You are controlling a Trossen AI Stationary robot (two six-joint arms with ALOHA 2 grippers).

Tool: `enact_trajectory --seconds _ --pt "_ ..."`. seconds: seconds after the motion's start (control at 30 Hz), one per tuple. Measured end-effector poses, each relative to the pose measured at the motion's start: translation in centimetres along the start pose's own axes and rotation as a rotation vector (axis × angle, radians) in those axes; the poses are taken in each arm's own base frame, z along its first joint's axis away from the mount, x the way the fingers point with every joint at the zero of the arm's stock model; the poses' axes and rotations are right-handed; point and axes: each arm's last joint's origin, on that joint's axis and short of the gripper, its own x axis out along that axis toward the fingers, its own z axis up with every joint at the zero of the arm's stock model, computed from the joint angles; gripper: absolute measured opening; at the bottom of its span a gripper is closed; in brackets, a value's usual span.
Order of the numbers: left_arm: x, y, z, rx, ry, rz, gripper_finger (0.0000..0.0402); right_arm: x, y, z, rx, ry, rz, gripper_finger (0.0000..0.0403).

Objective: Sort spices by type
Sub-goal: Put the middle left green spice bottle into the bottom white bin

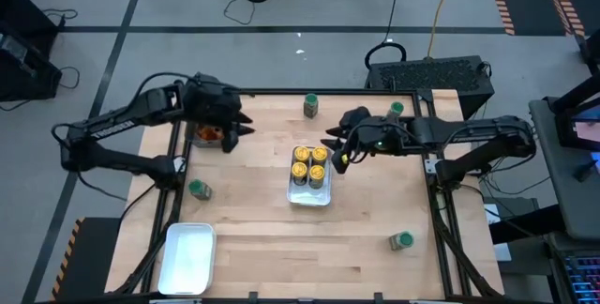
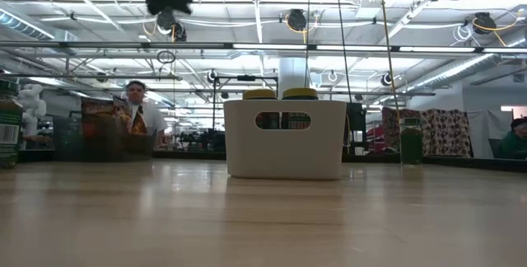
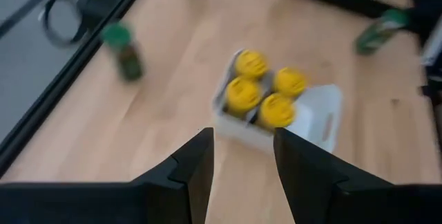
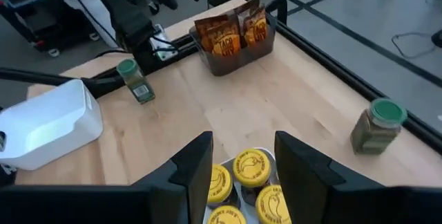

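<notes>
from above, four yellow-lidded jars (image 1: 309,164) fill the central white tray (image 1: 309,195); the left gripper (image 1: 239,121) and right gripper (image 1: 335,144) flank it, both part open and empty. at table level, yellow lids top the tray. the right wrist view shows orange packets (image 4: 231,32) in a dark bin (image 4: 238,54) beyond the tray.

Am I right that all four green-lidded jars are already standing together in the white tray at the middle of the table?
Not quite: the four jars in the middle tray have yellow lids. The high view shows this, with the green-lidded jars scattered singly around the table.
</notes>
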Motion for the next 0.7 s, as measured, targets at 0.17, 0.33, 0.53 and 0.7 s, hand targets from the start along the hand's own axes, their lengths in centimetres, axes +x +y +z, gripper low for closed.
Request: enact_trajectory --seconds 0.17,0.33,0.53,0.7 --pt "0.2 -2.2 0.8 0.084 -0.091 -0.09 0.0156 1.4 0.6 0.2 -0.038 -0.046 0.019 0.0137" --pt "0.2 -3.7 1.2 0.172 -0.146 -0.147 0.0156 2.2 0.7 0.9 -0.051 -0.114 0.034 0.0137" --pt "0.0 -4.8 1.6 0.204 -0.214 -0.193 0.0156 2.3 1.0 1.5 -0.125 -0.178 0.05 0.0137" --pt "-0.2 -5.4 1.6 0.2 -0.25 -0.225 0.0152 2.3 1.1 1.4 -0.097 -0.169 0.068 0.0137"
